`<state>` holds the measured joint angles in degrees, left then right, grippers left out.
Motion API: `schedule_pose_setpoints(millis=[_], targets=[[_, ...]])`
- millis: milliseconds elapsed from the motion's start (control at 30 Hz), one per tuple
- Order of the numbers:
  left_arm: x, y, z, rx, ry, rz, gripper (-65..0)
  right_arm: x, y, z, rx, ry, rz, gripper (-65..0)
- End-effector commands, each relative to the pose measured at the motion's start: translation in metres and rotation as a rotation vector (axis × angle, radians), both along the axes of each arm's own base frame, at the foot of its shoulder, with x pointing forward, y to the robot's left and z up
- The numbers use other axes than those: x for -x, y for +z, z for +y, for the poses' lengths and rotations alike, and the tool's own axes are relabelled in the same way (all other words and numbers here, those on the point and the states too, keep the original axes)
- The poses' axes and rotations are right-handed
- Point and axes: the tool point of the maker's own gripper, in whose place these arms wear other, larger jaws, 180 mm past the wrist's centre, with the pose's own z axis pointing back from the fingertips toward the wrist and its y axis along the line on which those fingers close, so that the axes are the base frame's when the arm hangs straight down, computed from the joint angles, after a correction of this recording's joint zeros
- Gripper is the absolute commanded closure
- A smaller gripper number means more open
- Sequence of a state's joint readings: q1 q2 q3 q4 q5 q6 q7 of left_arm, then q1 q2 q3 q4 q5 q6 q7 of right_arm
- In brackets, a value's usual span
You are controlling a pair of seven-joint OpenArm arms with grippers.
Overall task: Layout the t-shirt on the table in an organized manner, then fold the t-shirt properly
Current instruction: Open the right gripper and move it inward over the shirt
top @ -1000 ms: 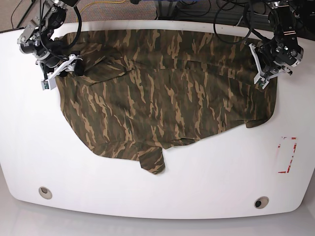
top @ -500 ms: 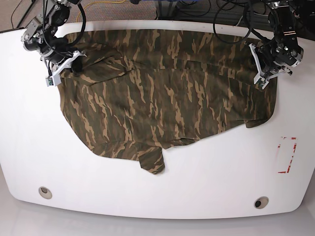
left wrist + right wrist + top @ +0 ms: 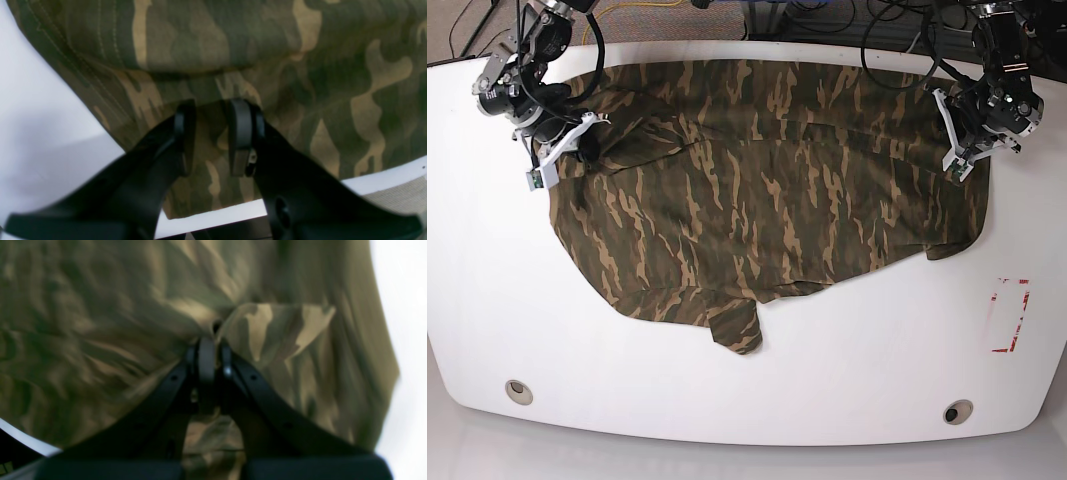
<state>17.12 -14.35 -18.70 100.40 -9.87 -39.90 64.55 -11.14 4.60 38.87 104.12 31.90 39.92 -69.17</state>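
Observation:
The camouflage t-shirt (image 3: 757,190) lies spread over the back half of the white table (image 3: 747,400), with its lower hem bunched and one flap hanging toward the front. My right gripper (image 3: 575,152) is at the shirt's upper left corner. In the right wrist view that gripper (image 3: 211,343) is shut, with a puckered fold of the t-shirt (image 3: 267,330) pinched at its tips. My left gripper (image 3: 954,150) hovers at the shirt's right edge. In the left wrist view its fingers (image 3: 242,133) stand apart over flat cloth (image 3: 333,83), and nothing is visibly pinched between them.
Two round grommet holes (image 3: 518,390) (image 3: 957,411) sit near the table's front edge. A red-and-white tape mark (image 3: 1010,315) lies at the right. Cables (image 3: 897,30) run behind the far edge. Bare tabletop (image 3: 40,100) borders the shirt beside each gripper.
My right gripper has closed on the shirt's upper left corner and shifted slightly right and toward the front with the cloth. The left arm has not moved.

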Motion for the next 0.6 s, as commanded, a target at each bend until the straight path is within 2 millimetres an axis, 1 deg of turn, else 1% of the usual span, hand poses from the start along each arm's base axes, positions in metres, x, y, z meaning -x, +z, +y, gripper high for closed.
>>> schedule_pose_setpoints(millis=[0, 167, 367, 567], targets=[[0.014, -0.005, 0.012, -0.06, 0.003, 0.069, -15.1, -0.01, 0.017, -0.005, 0.03, 0.006, -0.062, 0.0], [0.015, -0.006, 0.012, -0.061, 0.004, 0.073, -15.1, -0.013, 0.025, -0.004, 0.045, 0.012, -0.086, 0.0], [0.015, -0.006, 0.012, -0.06, 0.004, 0.073, -15.1, -0.018, 0.029, -0.005, 0.049, 0.013, -0.101, 0.0], [0.016, -0.006, 0.012, -0.061, 0.004, 0.075, -15.1, -0.017, 0.03, -0.01, 0.063, 0.006, -0.097, -0.2]])
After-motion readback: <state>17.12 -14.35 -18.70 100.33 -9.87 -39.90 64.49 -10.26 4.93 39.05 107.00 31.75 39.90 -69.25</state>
